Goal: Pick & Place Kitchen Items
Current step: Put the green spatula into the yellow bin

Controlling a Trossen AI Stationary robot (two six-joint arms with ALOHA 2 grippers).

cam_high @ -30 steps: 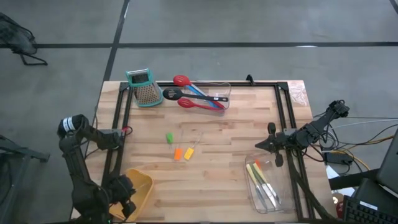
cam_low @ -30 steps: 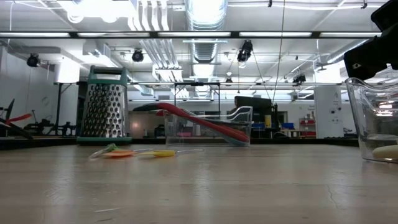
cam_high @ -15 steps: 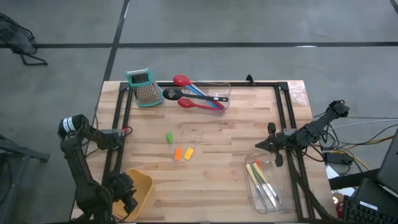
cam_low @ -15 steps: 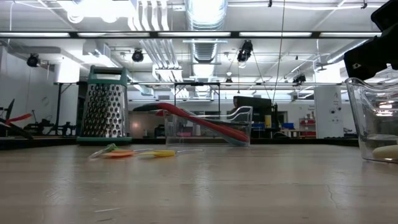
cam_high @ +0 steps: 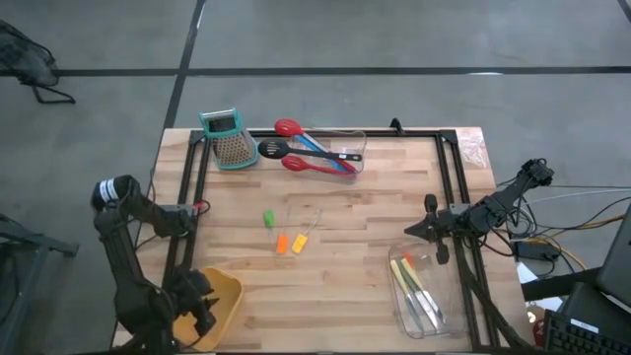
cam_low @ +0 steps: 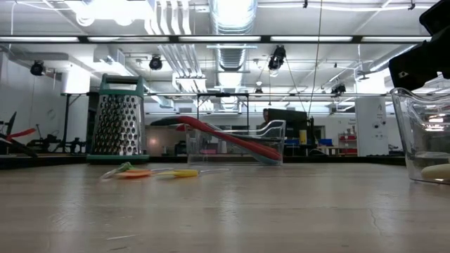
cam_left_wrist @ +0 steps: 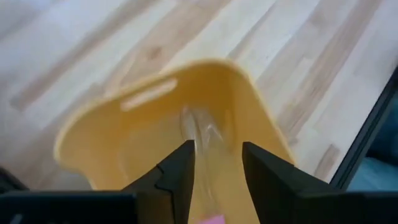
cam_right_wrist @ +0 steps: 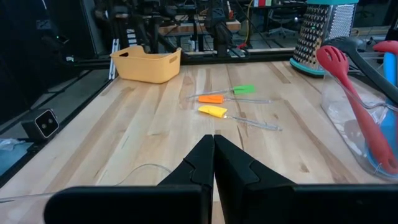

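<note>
My left gripper (cam_high: 200, 300) (cam_left_wrist: 217, 167) stands open over the yellow bin (cam_high: 227, 294) (cam_left_wrist: 149, 106) at the table's near left corner. Nothing is between its fingertips. A clear-handled piece (cam_left_wrist: 202, 127) with a pink end (cam_left_wrist: 211, 219) lies inside the bin. Three small pieces, green (cam_high: 268, 219), orange (cam_high: 282, 244) and yellow (cam_high: 300, 244), lie flat on the table's middle. My right gripper (cam_high: 409, 233) (cam_right_wrist: 213, 142) waits shut above the table's right side, pointing toward the table's left edge.
A clear bin (cam_high: 345, 150) at the far edge holds red spoons (cam_high: 288, 128), a black ladle (cam_high: 272, 149) and a blue spoon. The teal-topped grater (cam_high: 230, 138) stands to its left. Another clear bin (cam_high: 422, 296) with several coloured-handled tools sits near right. Black frame rails run along both sides.
</note>
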